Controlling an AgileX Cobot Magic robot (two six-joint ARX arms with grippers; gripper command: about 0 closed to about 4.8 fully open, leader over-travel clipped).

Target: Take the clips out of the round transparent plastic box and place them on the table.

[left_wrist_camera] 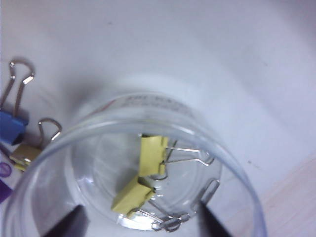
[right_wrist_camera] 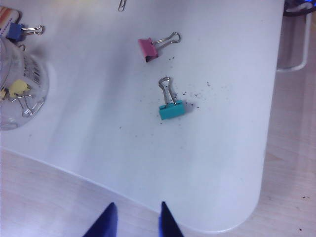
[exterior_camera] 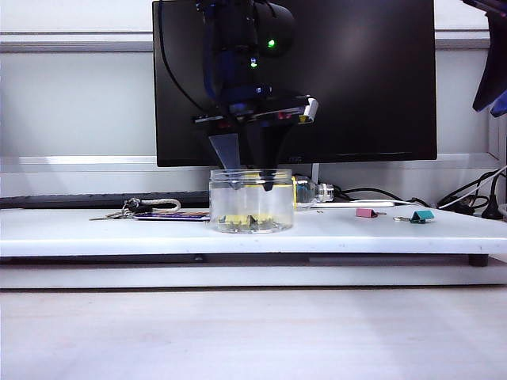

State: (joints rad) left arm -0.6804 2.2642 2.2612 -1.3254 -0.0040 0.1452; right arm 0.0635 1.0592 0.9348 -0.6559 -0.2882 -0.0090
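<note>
Extraction step — your left pincer (exterior_camera: 252,184) hangs straight down inside the round transparent plastic box (exterior_camera: 251,201) at mid-bench (exterior_camera: 158,237), fingers (left_wrist_camera: 66,227) spread, pinching nothing. Two yellow clips (left_wrist_camera: 143,175) lie on the box floor between the tips; one pink clip (right_wrist_camera: 147,49) already rests outside. Next, judge a descent and a squeeze on one yellow body. Your right pincer (right_wrist_camera: 136,219) hovers off the bench's corner — part-open, empty.

Count: two yellow clips (left_wrist_camera: 143,175) inside one round transparent plastic box (left_wrist_camera: 232,168); on the table (right_wrist_camera: 207,163), one pink clip (right_wrist_camera: 147,49), one teal clip (right_wrist_camera: 171,109), one blue clip (left_wrist_camera: 11,127), one yellow clip.
</note>
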